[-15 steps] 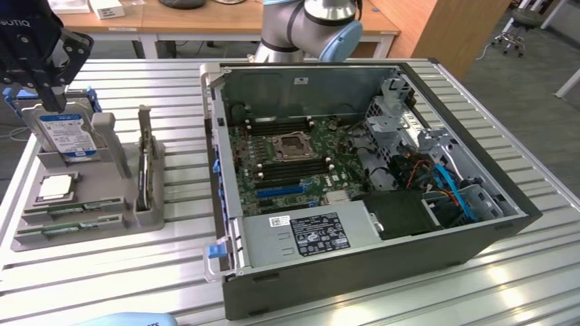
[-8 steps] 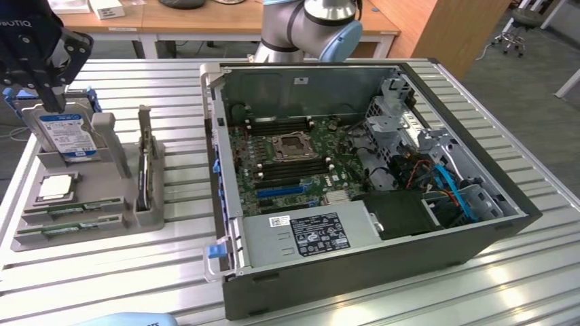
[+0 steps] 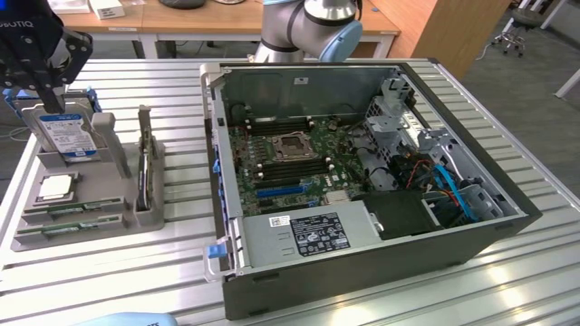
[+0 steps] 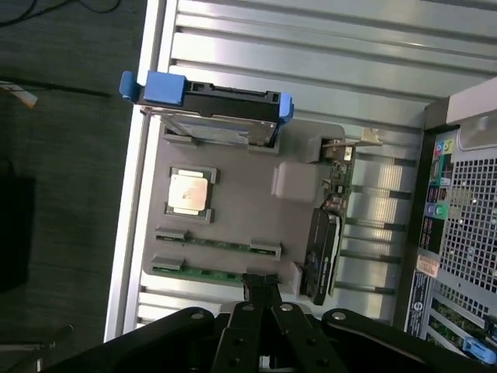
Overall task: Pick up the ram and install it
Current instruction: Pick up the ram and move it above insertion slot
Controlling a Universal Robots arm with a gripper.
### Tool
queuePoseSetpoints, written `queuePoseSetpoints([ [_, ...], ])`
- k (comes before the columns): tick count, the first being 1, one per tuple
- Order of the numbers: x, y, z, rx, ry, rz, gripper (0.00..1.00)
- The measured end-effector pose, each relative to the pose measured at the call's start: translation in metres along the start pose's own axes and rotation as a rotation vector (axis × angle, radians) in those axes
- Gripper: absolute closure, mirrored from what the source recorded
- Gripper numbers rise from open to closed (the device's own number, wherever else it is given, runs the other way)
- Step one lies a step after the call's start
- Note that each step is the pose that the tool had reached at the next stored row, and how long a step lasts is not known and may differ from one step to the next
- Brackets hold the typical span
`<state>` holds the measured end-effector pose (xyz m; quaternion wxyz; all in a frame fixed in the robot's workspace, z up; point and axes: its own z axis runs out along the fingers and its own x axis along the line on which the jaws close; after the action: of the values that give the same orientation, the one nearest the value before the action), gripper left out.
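Observation:
Two ram sticks, thin green boards, lie in the front slots of the grey tray: one ram stick and a second ram stick just in front of it. In the wrist view they are the ram stick and the outer ram stick. My black gripper hangs high over the tray at the exterior view's left. It is shut, with the fingertips pressed together and nothing between them. They stand above one end of the outer stick.
The tray also holds a blue-labelled hard drive, a square silver processor chip and an upright expansion card. The open computer case fills the table's middle, its motherboard exposed. The table edge runs close along the tray's left side.

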<state>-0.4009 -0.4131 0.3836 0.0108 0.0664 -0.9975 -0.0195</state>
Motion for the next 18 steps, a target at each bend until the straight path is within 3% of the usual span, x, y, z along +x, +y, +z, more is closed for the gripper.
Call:
queuePoseSetpoints([
  [18,-0.0001,-0.0001,0.002,0.0032,0.0067,-0.167,0.9],
])
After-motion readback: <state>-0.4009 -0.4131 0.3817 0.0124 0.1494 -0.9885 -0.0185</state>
